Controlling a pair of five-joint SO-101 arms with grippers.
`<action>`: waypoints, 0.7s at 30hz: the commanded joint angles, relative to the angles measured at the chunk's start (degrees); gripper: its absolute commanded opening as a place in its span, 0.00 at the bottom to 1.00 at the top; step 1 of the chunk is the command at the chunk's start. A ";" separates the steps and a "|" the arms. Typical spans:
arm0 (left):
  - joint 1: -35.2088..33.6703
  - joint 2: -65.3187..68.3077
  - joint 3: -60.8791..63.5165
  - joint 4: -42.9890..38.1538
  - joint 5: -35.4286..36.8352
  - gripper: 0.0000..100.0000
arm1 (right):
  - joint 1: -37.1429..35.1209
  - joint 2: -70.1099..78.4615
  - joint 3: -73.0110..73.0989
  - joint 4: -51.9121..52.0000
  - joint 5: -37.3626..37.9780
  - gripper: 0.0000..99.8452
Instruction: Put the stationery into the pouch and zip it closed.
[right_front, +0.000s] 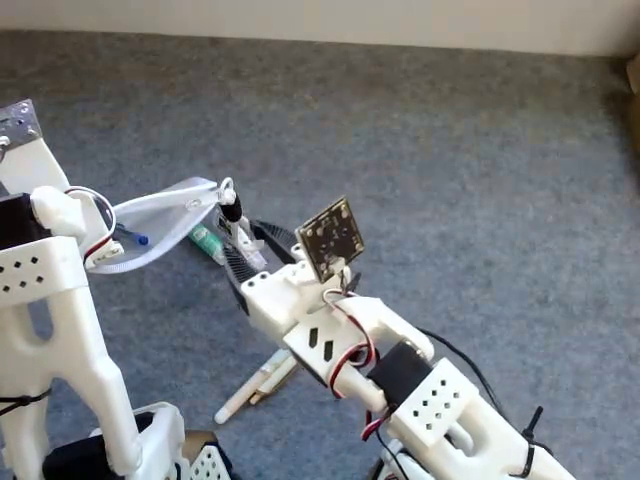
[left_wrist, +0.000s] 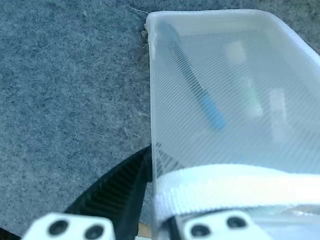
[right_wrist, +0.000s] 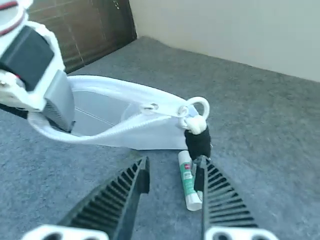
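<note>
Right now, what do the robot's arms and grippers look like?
Left arm and right arm are white plastic shells with small vent slots and red-white-black wires. Right gripper has black ribbed fingers; left gripper shows one black ribbed finger. A bare circuit board sits on the right wrist.

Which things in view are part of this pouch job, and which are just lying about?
Job:
translucent white zip pouch
blue pen inside it
green-and-white glue stick, beside the pouch mouth
white marker pen, outside the pouch

Not the job:
grey carpet
brown slatted panel in the background
</note>
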 joint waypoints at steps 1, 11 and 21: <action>-0.92 0.31 1.71 0.00 0.35 0.01 | 3.47 -1.71 -4.35 2.95 -0.62 0.14; -1.01 0.31 1.71 0.00 0.35 0.01 | 6.81 -1.71 -4.35 11.56 -0.62 0.14; -1.01 0.31 3.12 0.00 0.35 0.01 | 7.52 -1.71 -1.63 13.41 -1.14 0.14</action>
